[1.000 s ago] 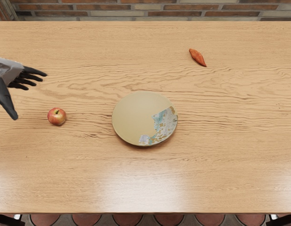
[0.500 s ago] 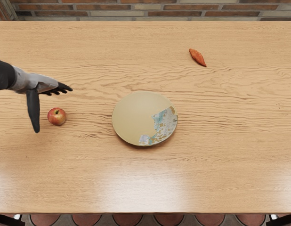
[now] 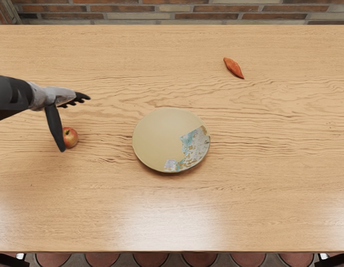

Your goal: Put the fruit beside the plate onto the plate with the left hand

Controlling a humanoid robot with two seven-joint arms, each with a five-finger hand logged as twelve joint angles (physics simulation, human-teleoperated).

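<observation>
Setting: a wooden table [image 3: 261, 183] fills nearly the whole frame, with a strip of brick wall [image 3: 161, 14] along the top edge.
Left arm: it comes in from the left edge at mid-upper height, its dark sleeve giving way to a grey wrist, and reaches rightward over the tabletop.
Left hand [image 3: 56, 100]: it sits in the left part of the frame, above and slightly left of the apple. It is spread wide and grips nothing.
Fingers [image 3: 80, 98]: black and stretched out, pointing toward the right of the frame.
Thumb [image 3: 55, 129]: a long dark digit that hangs down toward the bottom of the frame, well apart from the other fingers. Its tip crosses the apple's left edge. Whether it touches the fruit or only passes in front of it cannot be told.
Apple [image 3: 71, 137]: red with a yellowish patch, on the table at centre left. It lies left of the plate, outside the rim, with bare wood between them. Its left side is hidden behind the thumb.
Plate [image 3: 158, 136]: round and beige, with a blue-white patterned patch at its lower right. It lies flat at the middle of the frame with nothing on it.
Orange tapered piece [image 3: 234, 67]: it lies on the table at upper right, well apart from the plate and the hand.
Right arm: not visible.
</observation>
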